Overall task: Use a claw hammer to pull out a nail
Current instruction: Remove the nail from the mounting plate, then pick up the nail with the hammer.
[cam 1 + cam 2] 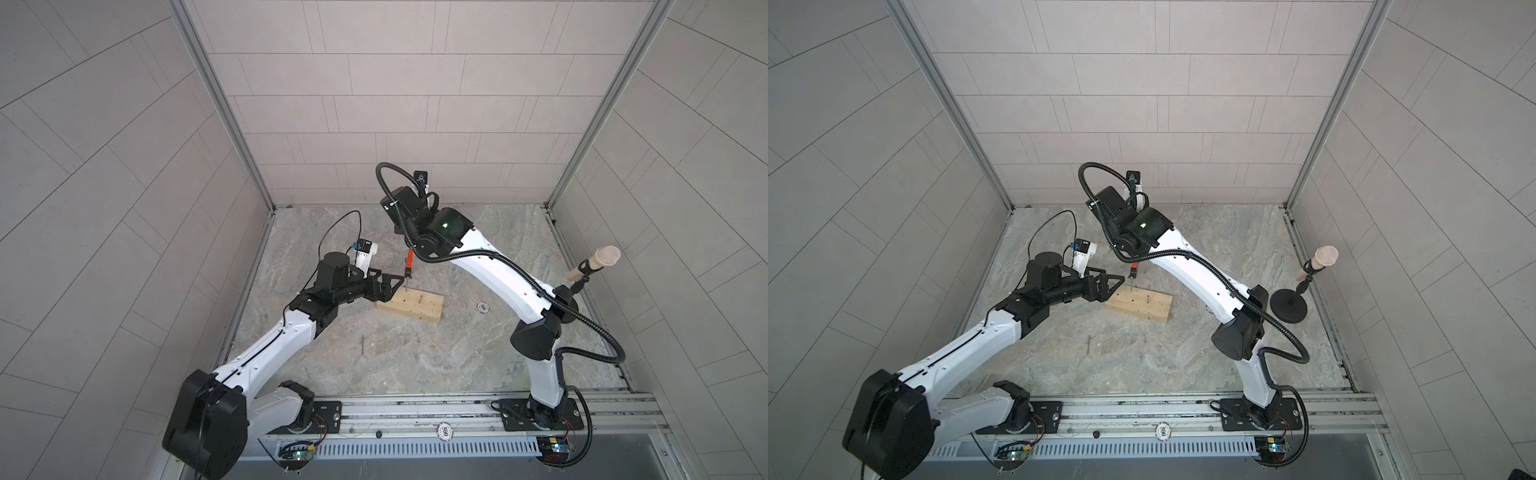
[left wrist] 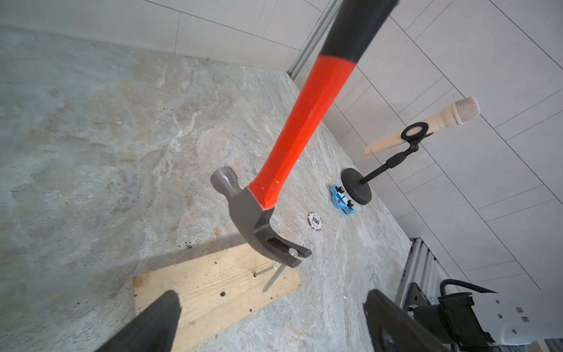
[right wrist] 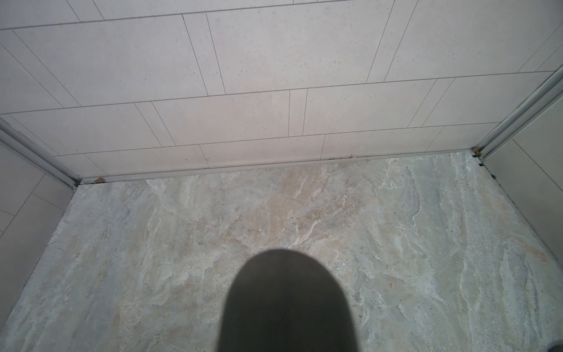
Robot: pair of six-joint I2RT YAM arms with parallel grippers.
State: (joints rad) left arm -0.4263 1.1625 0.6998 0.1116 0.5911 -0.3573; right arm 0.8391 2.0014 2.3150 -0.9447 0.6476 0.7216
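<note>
I have the hammer (image 2: pixel 243 219) hanging head-down over the far edge of the block (image 2: pixel 207 289), which lies a little left of the middle of the table (image 2: pixel 91 137). The right gripper (image 1: pixel 409 244) is mostly tucked under its own wrist in both top views. The hammer's black handle end runs up into it and the tool hangs clear of the table, so I read it as pinched on the hammer. The orange shaft tilts slightly, and the steel head sits just above the wood with the forked claw lowest. The nail (image 2: pixel 274 279) has its head caught in the claw's slot and its shank slants down to the block's top; whether the tip is bedded in the wood I cannot tell. A second nail (image 2: pixel 265 271) leans out of the block just beside it. My left gripper (image 2: pixel 272 297) is spread wide and holds nothing, one finger (image 2: pixel 152 323) over the block's left end. I cannot tell if it touches the wood. A loose nail (image 1: pixel 363 344) lies on the table nearer me. To the right are a chip (image 2: pixel 315 221), a blue toy car (image 2: pixel 342 199) and, at the far right, a microphone (image 2: pixel 426 125) on its stand.
</note>
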